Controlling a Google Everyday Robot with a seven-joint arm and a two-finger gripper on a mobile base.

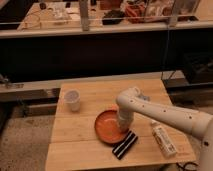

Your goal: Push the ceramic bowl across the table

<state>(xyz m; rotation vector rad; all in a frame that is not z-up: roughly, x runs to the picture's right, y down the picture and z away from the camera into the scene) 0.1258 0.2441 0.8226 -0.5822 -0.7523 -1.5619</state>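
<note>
My claw (123, 126) was down at the right side of the ceramic bowl (106, 127), near the tabletop's (80, 150) middle. A white cup (73, 100) stood toward the far left corner. A black striped packet (125, 144) lay just beside the bowl, a white bottle (163, 140) by the right edge.

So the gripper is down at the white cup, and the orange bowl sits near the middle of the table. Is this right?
Not quite. The camera view shows the gripper down at the orange bowl, on its side away from the white cup, which stands apart. The bowl does sit near the middle of the table.
</note>
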